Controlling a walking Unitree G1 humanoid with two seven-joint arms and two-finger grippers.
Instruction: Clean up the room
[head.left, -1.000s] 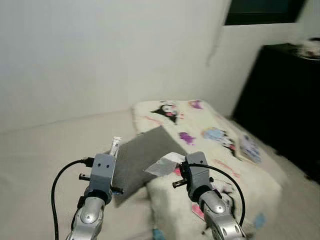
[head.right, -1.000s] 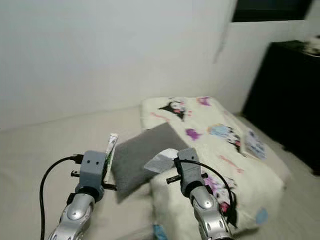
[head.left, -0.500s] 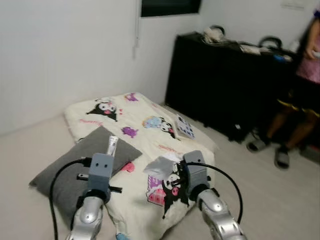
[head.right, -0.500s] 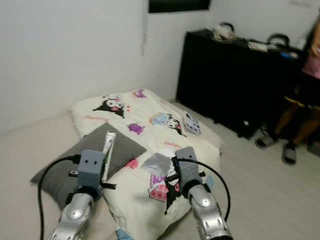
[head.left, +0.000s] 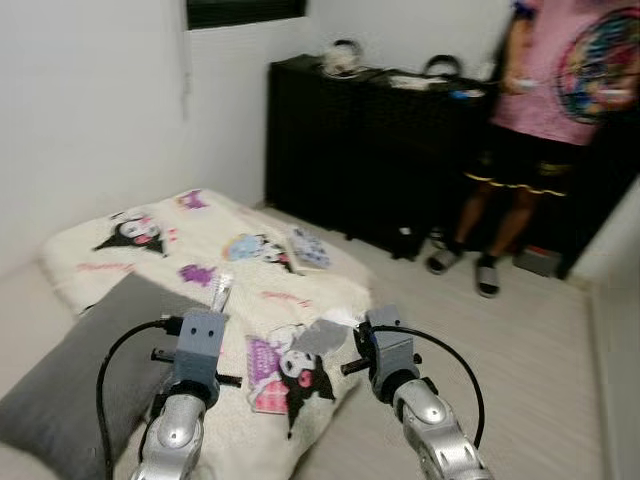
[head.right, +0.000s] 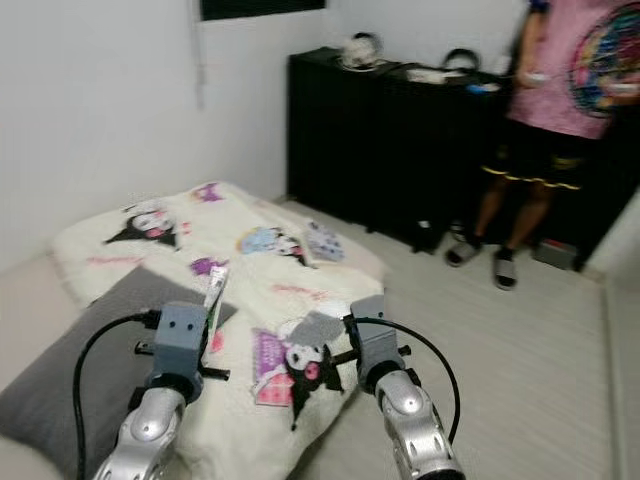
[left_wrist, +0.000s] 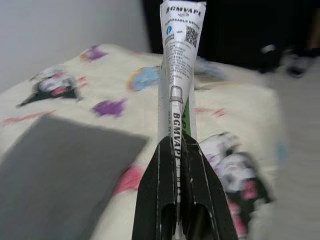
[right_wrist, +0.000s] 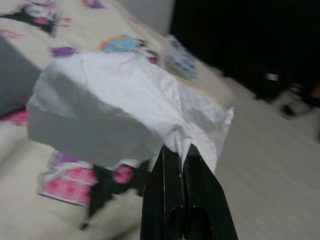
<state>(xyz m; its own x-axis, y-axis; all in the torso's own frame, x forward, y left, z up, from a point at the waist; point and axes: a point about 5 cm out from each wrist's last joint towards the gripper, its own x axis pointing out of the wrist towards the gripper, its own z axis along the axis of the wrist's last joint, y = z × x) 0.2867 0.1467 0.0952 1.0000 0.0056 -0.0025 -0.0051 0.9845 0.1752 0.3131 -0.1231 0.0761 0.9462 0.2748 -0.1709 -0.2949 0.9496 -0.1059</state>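
My left gripper (left_wrist: 177, 150) is shut on a long white and green wrapper (left_wrist: 180, 65) printed with black text, which stands up from the fingers; the wrapper (head.left: 220, 294) rises above the left wrist. My right gripper (right_wrist: 181, 156) is shut on a crumpled white tissue (right_wrist: 125, 107), and the tissue (head.left: 322, 338) hangs just ahead of the right wrist. Both arms are raised before me over the near end of a cream cartoon-print blanket (head.left: 250, 270) on a bed.
A grey pillow (head.left: 70, 370) lies at the blanket's near left. A long black cabinet (head.left: 390, 150) with small items on top lines the far wall. A person (head.left: 540, 120) in a pink shirt, black shorts and sandals stands by it at right. Bare pale floor (head.left: 520, 360) lies to the right.
The camera has swung to the right: the blanket and pillow have slid left, the cabinet and the person have come further into view. Both grippers still hold their items.
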